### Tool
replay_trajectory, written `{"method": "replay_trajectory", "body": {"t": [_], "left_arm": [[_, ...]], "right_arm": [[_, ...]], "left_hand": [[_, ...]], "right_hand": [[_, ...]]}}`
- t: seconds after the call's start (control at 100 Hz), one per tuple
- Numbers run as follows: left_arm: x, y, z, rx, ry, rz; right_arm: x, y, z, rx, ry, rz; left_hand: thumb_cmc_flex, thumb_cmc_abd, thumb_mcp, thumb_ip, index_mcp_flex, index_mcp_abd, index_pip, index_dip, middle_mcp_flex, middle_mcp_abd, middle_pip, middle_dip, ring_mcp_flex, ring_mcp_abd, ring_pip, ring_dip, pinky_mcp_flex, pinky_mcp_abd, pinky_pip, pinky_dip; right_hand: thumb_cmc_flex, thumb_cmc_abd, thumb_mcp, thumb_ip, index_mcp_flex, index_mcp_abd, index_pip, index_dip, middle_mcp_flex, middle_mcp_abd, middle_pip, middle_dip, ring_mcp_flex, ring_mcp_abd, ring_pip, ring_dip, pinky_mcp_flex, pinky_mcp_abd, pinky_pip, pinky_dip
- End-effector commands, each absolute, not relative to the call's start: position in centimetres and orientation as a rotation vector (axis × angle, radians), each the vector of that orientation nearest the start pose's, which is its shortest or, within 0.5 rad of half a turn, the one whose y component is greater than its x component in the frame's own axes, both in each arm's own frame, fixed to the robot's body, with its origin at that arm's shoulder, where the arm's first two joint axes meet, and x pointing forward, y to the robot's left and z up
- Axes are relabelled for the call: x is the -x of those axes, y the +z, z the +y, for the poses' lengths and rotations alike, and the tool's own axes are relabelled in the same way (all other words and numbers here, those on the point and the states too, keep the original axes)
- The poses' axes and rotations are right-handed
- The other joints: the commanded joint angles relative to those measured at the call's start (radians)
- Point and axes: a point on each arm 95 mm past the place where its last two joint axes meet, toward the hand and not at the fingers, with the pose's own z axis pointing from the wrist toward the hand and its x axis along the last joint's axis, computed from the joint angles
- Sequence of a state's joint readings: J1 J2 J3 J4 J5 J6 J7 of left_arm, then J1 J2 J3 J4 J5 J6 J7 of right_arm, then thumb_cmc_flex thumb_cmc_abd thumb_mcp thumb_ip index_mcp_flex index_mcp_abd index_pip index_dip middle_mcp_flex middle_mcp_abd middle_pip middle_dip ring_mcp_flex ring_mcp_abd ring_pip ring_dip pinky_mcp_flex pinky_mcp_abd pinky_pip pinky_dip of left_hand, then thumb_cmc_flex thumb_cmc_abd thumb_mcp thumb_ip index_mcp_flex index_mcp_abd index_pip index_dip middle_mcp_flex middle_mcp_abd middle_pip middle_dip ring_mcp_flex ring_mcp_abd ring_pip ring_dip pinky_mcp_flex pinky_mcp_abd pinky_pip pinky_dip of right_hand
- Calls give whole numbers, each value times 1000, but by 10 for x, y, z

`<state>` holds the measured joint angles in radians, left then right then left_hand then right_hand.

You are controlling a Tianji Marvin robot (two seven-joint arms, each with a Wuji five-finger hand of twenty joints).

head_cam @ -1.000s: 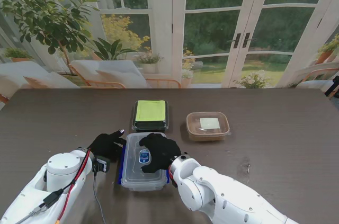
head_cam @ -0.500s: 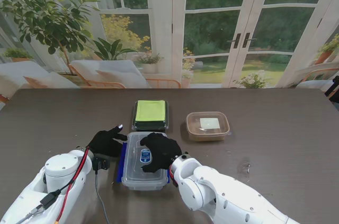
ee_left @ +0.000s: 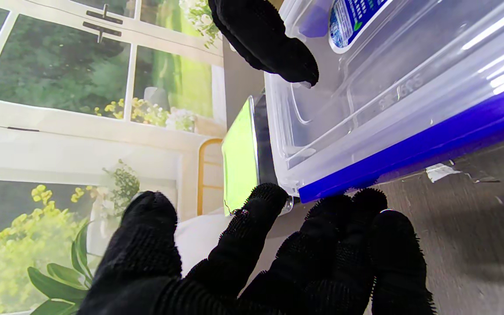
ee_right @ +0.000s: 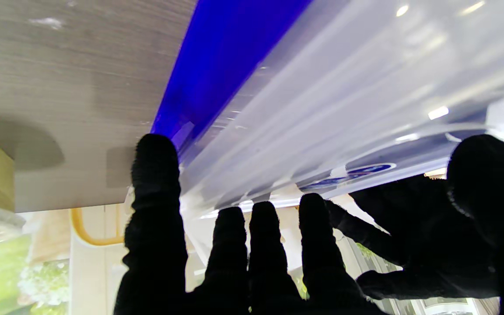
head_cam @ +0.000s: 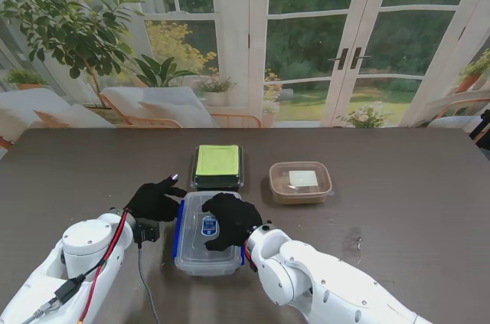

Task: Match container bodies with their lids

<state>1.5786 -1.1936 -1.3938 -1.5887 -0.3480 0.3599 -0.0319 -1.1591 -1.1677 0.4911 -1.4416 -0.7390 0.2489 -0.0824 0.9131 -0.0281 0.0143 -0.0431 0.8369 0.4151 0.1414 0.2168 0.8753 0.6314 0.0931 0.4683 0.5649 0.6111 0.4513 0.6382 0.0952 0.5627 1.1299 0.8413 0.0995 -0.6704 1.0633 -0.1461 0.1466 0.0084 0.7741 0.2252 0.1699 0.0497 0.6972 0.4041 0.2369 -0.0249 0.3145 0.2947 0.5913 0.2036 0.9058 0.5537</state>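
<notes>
Hands (head_cam: 230,218) (head_cam: 155,201) flank and press clear container (head_cam: 200,251).

Three lidded containers sit on the worktop (head_cam: 398,186): one clear container (head_cam: 205,251), one green-lidded container (head_cam: 217,165), one brown container (head_cam: 300,181). Two black-gloved hands.

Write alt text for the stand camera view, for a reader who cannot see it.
The right hand reaches over the lid of a clear container with blue side latches, near the robot on a dark table; the left hand is at its left edge. Farther away sit a green-lidded container and a brown container.
</notes>
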Motion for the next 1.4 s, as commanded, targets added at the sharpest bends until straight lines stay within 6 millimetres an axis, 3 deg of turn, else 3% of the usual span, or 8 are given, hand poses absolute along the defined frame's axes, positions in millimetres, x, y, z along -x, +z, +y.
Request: {"method": "replay_trajectory", "body": {"t": [0.0,0.32,1.39], "left_arm": [[-410,-334,22,2734,-1828,313],[-411,-325,18,2708,-1845,375],[-411,-311,8,2693,-1783,519]], "right_arm": [[-371,-385,179,-1222,1523,1901],[-367,-389,179,-1234,1522,1915],[-353,-396,185,-1237,1532,1950]], "left_hand": [[19,25,-20,17,-20,-8,0,-3,49,-82,97,62,22,56,89,37,-5,-87,62,25],[21,24,-20,17,-27,4,-2,-4,52,-73,111,114,21,76,162,91,-4,-91,114,52],[18,24,-19,18,-50,41,-13,-6,24,-66,99,136,16,78,173,102,-6,-88,119,46]], "right_hand": [[2,-24,-20,6,-35,5,-1,-16,8,-5,24,3,121,127,190,78,-573,-72,-23,-17],[3,-27,-18,6,-35,5,-2,-16,5,-4,24,4,120,126,190,78,-573,-73,-24,-16],[4,-26,-17,5,-40,7,-1,-17,0,-3,26,4,118,127,190,78,-574,-76,-26,-15]]}}
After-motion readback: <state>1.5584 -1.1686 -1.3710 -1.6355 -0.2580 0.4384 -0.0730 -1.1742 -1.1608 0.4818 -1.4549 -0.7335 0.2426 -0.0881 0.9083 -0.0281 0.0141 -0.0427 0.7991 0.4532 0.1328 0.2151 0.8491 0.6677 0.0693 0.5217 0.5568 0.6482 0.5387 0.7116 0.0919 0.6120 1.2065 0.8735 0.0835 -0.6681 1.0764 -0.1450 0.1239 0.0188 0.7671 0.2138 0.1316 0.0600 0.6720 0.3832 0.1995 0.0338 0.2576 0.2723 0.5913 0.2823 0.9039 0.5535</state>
